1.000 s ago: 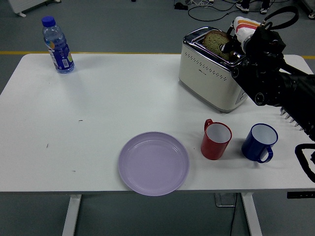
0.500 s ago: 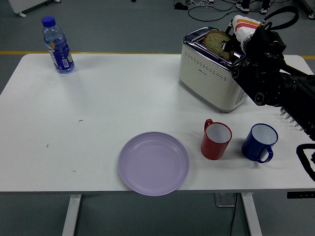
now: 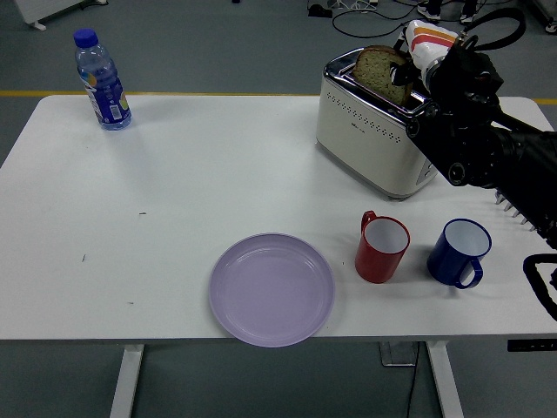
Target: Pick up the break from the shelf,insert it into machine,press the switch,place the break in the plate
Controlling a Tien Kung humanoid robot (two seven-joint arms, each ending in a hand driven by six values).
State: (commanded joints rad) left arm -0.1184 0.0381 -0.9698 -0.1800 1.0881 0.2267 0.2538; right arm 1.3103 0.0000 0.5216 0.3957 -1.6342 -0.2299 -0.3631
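Observation:
A slice of brown bread [image 3: 380, 69] stands half out of the slot of the cream and chrome toaster [image 3: 370, 138] at the table's back right. My right hand [image 3: 409, 71] reaches in from the right and is shut on the bread's right edge, above the toaster's top. A lilac plate [image 3: 271, 288] lies empty near the table's front edge. The left arm does not show.
A red mug [image 3: 381, 247] and a blue mug [image 3: 459, 252] stand side by side in front of the toaster, right of the plate. A water bottle [image 3: 102, 80] with a blue cap stands at the back left corner. The white, orange-striped thing is the back of my right hand.
My right hand has lifted the bread upward out of the toaster slot; the slice now stands clearly higher than a second ago. Nothing else moved.

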